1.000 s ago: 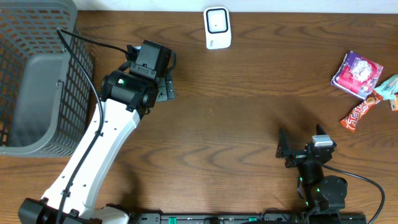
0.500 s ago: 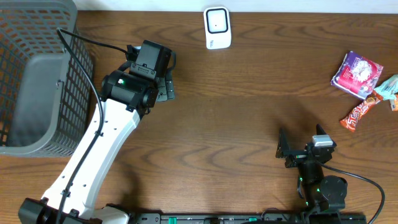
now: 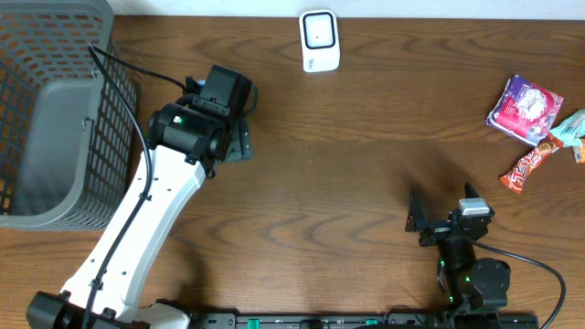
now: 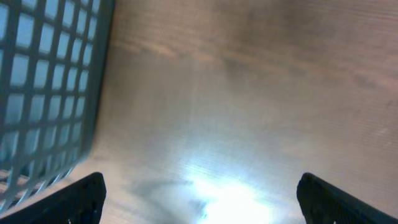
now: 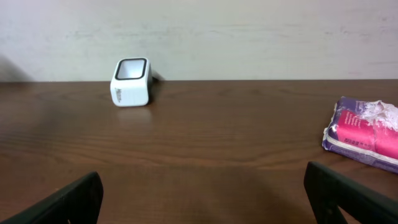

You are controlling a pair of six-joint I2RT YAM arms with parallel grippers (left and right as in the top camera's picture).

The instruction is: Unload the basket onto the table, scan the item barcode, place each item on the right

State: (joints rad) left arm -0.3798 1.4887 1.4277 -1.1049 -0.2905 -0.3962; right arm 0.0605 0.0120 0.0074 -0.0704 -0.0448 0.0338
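Items for scanning lie grouped at the far right of the tabletop (image 3: 366, 137): a pink-and-purple snack packet (image 3: 524, 109), a red-orange candy bar (image 3: 528, 165) just beside it, and a teal wrapper (image 3: 571, 131) cut off by the frame edge. No barcode is legible on any of them, and none is held. The white barcode scanner (image 3: 320, 40) stands at the back centre with its window facing up, well apart from the items, so in my judgement an item must be carried across to it. The right arm's fingers (image 5: 68, 202) are spread wide and empty, low near the front edge, looking toward scanner and packet. Being nearest the items, this arm appears placed to make the pick. The left arm's fingers (image 4: 74, 202) are likewise wide and empty over bare wood beside the grey mesh basket (image 3: 119, 110), presumably the drop-off. Scanning not yet begun.
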